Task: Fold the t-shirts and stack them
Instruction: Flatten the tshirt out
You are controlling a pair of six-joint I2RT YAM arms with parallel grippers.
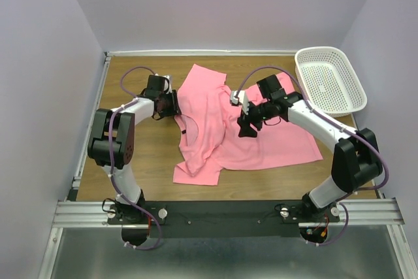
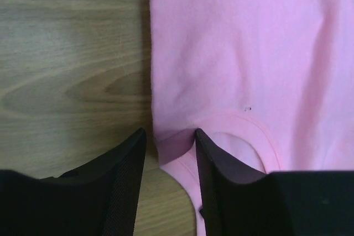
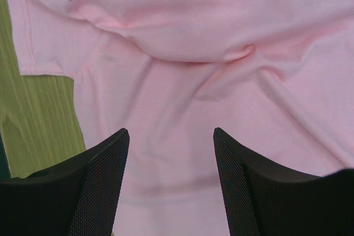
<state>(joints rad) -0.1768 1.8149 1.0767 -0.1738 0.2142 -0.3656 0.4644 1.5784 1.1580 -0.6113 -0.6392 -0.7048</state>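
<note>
One salmon-pink t-shirt (image 1: 251, 129) lies crumpled and partly folded over itself in the middle of the wooden table (image 1: 147, 155). My left gripper (image 1: 175, 106) is at the shirt's left edge by the round neck. In the left wrist view the left gripper (image 2: 170, 134) is open a little, and a bunched bit of the collar edge (image 2: 176, 143) lies between its fingers. Bare wood shows beside the left finger. My right gripper (image 1: 247, 129) hangs over the middle of the shirt. In the right wrist view it (image 3: 171, 131) is wide open and empty above wrinkled cloth (image 3: 182, 81).
A white perforated plastic basket (image 1: 326, 49) stands at the table's back right corner, with nothing seen in it. Purple walls close in the table on three sides. A metal rail with both arm bases runs along the near edge.
</note>
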